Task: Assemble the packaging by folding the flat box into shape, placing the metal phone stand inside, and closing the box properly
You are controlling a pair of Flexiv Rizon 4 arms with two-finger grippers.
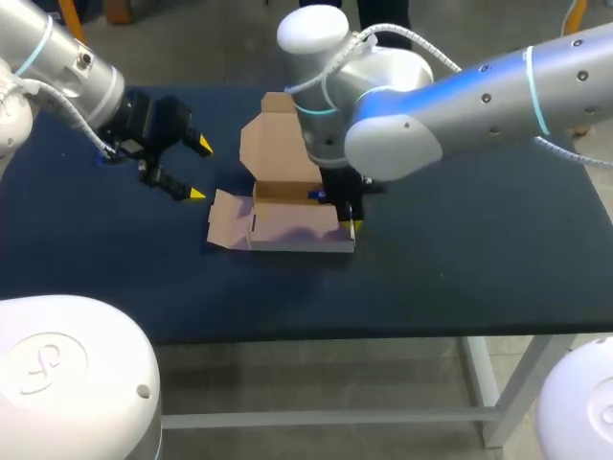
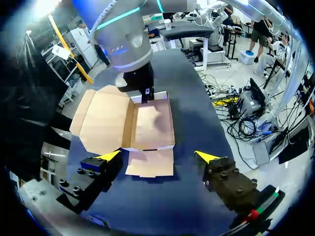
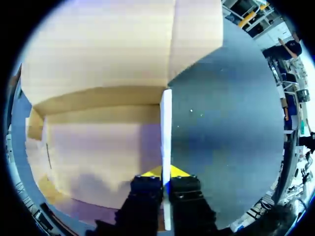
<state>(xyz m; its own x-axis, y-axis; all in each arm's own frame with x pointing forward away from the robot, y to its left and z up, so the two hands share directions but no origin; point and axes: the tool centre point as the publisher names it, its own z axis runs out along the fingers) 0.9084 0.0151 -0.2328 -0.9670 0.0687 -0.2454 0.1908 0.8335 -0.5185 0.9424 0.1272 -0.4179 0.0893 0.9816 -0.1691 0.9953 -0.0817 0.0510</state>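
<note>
Right wrist view: the side wall (image 3: 166,130) of the box (image 1: 287,230) on the table (image 1: 460,268) is being clamped in the right claw (image 3: 166,174), probably for folding upright, while the left claw (image 1: 200,170) is being held apart nearby.

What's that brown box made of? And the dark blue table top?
The box looks like thin cardboard: matte brown, with creased folds and flaps. The tabletop looks like a dark blue matte cloth or mat, without shine; I can't tell which.
</note>
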